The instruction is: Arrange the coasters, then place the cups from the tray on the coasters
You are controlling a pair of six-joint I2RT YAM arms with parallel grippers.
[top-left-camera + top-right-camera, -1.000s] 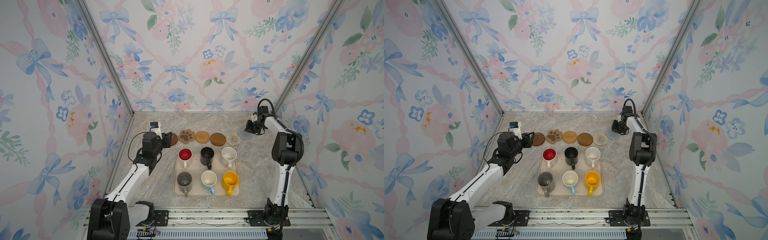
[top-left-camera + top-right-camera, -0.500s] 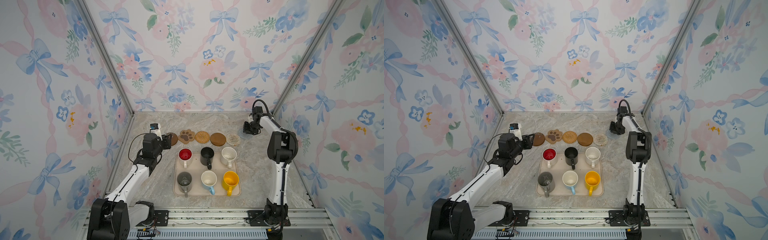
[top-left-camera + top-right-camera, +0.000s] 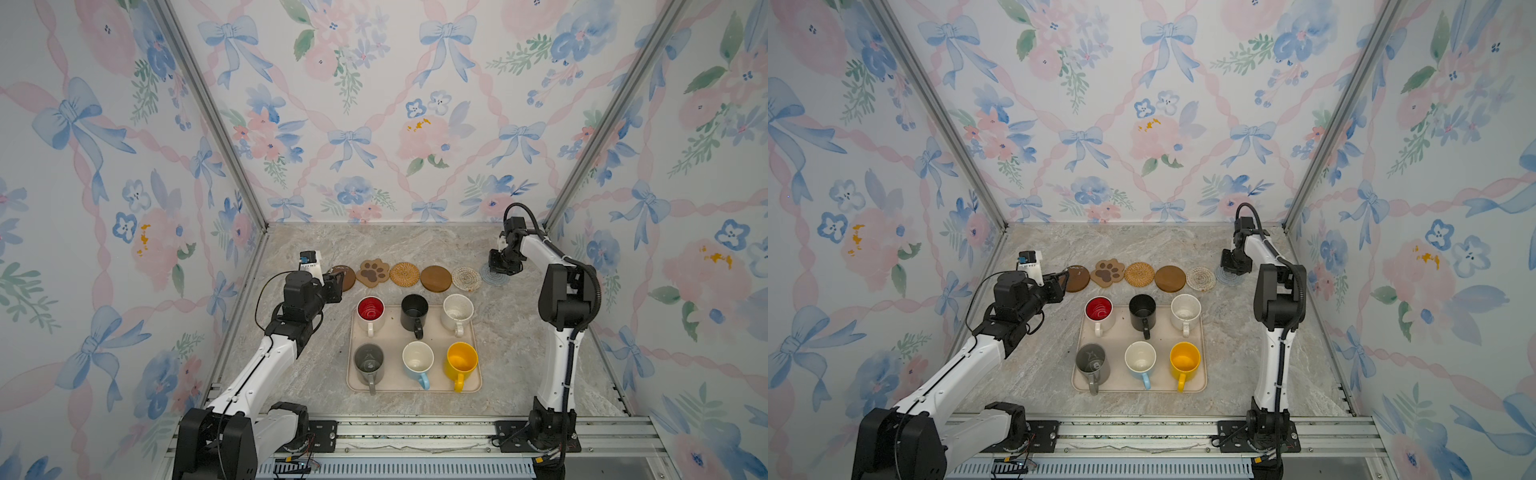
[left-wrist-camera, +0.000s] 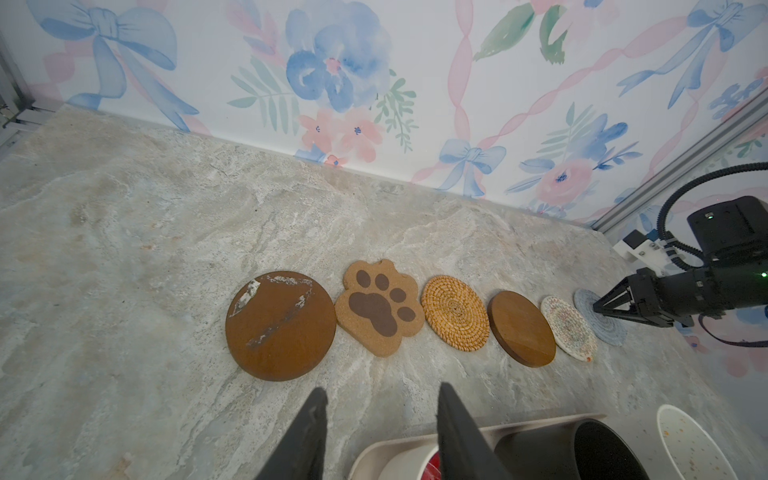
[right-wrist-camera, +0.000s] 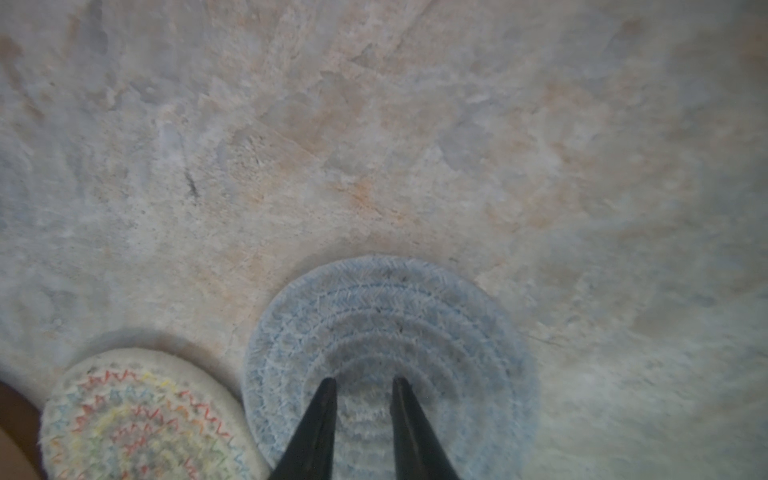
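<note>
Blue coaster now beside cream (6th)

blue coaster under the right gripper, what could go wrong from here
The right gripper has its tips low over the pale blue coaster, jaws slightly apart. Pulling away could drag the soft mat into the cream woven coaster close beside it. The row is tight, with the paw coaster seemingly touching its neighbours, so the mugs set there may bump each other.

Right gripper positioned over blue-grey coaster, jaws slightly apart, contact unclear. Cream coaster seen just beside, approx. touching.
</note>
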